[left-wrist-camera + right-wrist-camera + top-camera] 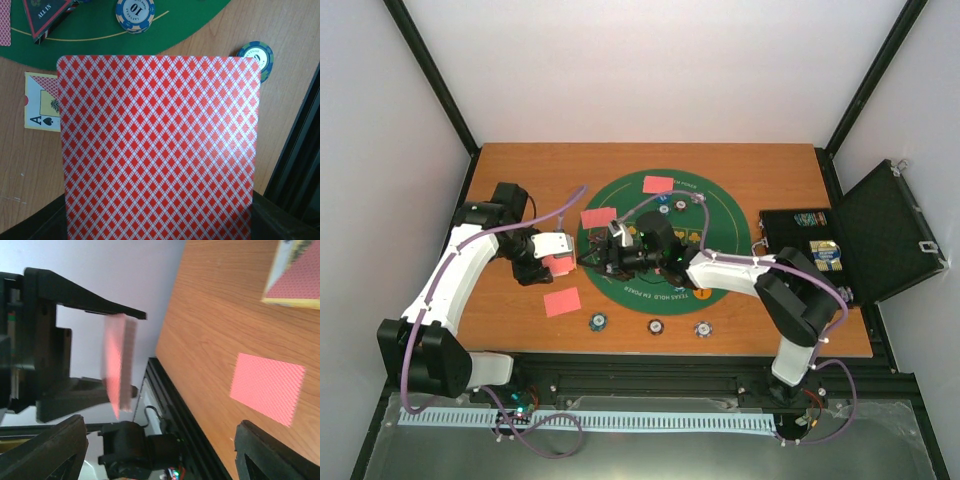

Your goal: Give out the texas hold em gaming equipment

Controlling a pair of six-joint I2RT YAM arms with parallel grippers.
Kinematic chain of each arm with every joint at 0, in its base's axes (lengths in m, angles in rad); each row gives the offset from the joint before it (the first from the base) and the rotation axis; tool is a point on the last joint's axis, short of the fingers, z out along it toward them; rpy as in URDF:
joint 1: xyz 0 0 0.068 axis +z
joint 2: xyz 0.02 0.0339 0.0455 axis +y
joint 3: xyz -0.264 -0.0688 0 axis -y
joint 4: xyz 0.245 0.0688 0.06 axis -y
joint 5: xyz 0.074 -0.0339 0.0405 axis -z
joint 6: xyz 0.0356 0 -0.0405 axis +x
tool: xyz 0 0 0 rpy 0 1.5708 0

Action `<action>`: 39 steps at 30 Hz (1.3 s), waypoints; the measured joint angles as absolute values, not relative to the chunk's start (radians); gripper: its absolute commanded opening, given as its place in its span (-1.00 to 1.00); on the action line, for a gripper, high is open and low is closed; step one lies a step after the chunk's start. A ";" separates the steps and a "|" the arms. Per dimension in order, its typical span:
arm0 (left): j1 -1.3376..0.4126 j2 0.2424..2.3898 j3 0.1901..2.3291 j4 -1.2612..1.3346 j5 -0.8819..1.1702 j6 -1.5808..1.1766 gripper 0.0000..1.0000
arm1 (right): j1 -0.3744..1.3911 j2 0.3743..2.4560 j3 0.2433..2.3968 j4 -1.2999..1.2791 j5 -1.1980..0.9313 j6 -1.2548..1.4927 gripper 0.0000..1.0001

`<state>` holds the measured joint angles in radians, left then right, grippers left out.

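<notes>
The worktop (520, 170) carries the round green felt mat (625, 195), with the black case (885, 230) lying open to its right; my left claw (555, 258) is clamped tight on the deck of red-backed cards (160, 150), held flat just off the mat's left rim; my right claw (160, 435) stands wide apart and empty, facing that deck without touching it; the step, I judge, is drawing one card; best to hold the left steady, bring the right in square, nip only the outermost card by its edge and slide it off; loose cards (562, 301) lie dealt nearby; poker chips (597, 321) line the near edge.
</notes>
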<state>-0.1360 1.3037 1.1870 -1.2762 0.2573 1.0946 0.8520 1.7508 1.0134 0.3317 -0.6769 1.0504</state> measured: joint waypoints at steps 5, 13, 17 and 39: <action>-0.136 1.302 1.187 -1.276 0.257 1.095 -0.81 | 0.883 1.834 1.086 0.418 -0.694 1.109 0.57; -0.136 1.298 1.187 -1.276 0.254 1.095 -0.80 | 0.909 1.932 1.178 0.466 -0.717 1.159 0.52; -0.136 1.297 1.187 -1.276 0.254 1.095 -0.80 | 0.918 1.985 1.239 0.475 -0.731 1.176 0.49; -0.136 1.273 1.187 -1.280 0.241 1.105 -0.79 | 0.907 2.044 1.256 0.533 -0.785 1.219 0.05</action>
<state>-0.1360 1.2728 1.1870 -1.2797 0.2409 1.1046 0.9073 2.0438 1.2560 0.5335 -0.7853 1.2194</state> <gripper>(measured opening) 0.681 0.541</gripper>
